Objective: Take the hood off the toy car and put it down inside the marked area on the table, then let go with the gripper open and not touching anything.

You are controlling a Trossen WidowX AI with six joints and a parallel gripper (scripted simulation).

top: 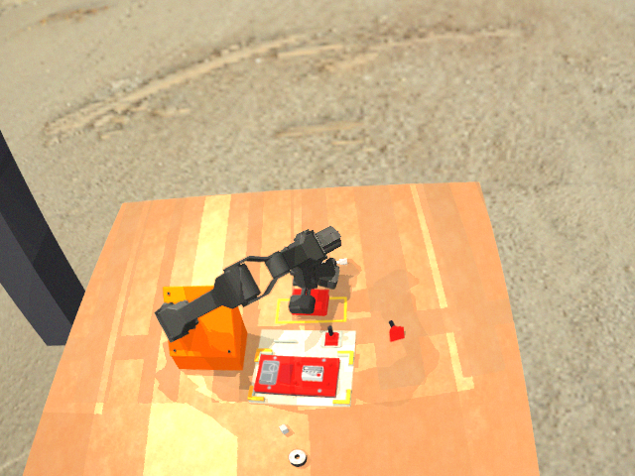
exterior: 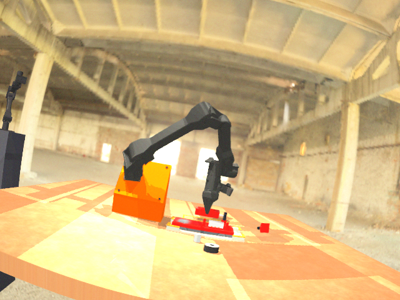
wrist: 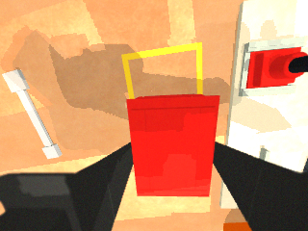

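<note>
My gripper [exterior: 207, 210] [wrist: 170, 144] is shut on the red hood [top: 321, 302] [exterior: 214, 213] [wrist: 173, 168], with one finger on each side of it. The hood hangs low over the marked area, a yellow outline [top: 346, 310] [wrist: 200, 67] on the table. It hides part of the outline in the wrist view. Whether its underside touches the table is hidden. The red toy car [top: 293, 381] [exterior: 194, 225] lies on a white board [top: 346, 358] [wrist: 236, 130], apart from the hood.
A red piece with a black stick [top: 331, 338] [wrist: 271, 67] stands on the board. Another red piece [top: 396, 332] [exterior: 264, 227] lies to the right. A white axle [wrist: 36, 117] lies behind. A wheel [top: 297, 455] [exterior: 211, 247] and small white piece [top: 284, 428] [exterior: 197, 238] lie in front.
</note>
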